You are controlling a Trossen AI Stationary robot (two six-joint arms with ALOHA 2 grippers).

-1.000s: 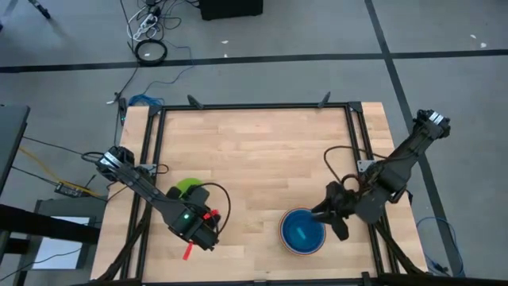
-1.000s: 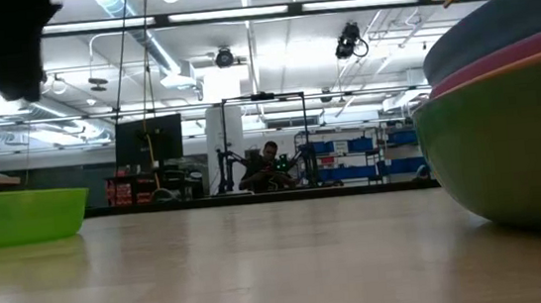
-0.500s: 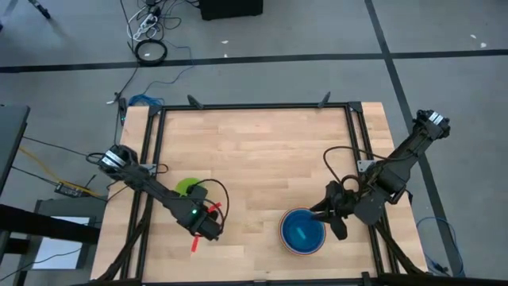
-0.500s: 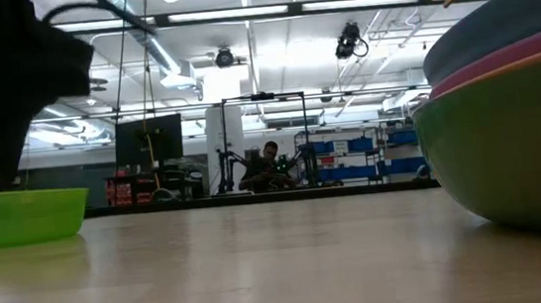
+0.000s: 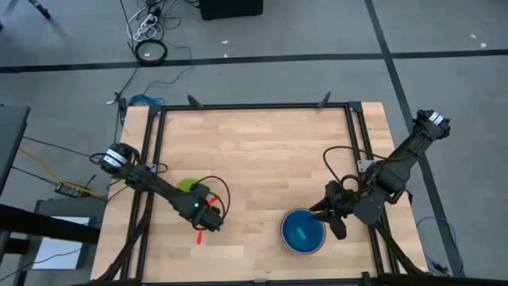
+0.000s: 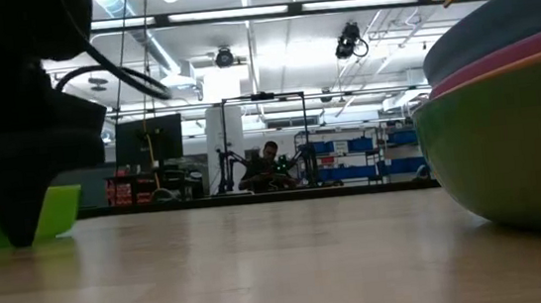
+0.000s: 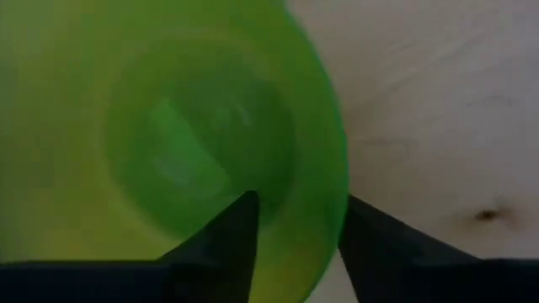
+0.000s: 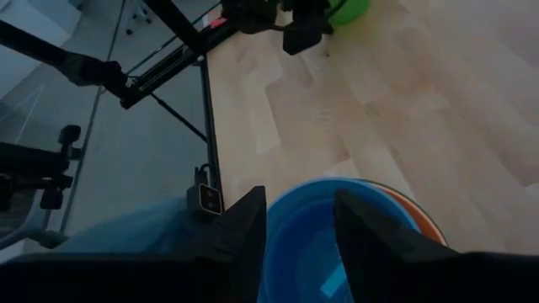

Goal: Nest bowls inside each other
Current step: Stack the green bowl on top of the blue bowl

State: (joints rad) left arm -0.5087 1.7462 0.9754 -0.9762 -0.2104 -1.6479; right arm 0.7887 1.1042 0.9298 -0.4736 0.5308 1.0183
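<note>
From above, the left arm has come down to the counter in the last second; its left end effector now sits past the lime green bowl, and most of that little bowl is hidden under the arm; I think it is lining up to grab the bowl, which looks like the last one to go in. The stack of bowls sits near the front of the counter on the right, blue on top with an orange rim peeking out; the right end effector is at its rim, and that arm has not moved; it reaches in from the far right corner, bent low.

From counter height, the big dark shape of the left arm has come down in front of the lime green bowl and covers most of it; the stack fills the right side, dull green at the bottom, then pink, then blue.

From the left wrist, one finger is inside the lime green bowl and one is outside, with the wall between them; the fingers are apart and have not pinched it yet.

From the right wrist, the two fingers straddle the rim of the blue bowl; I cannot tell if they squeeze it.
</note>
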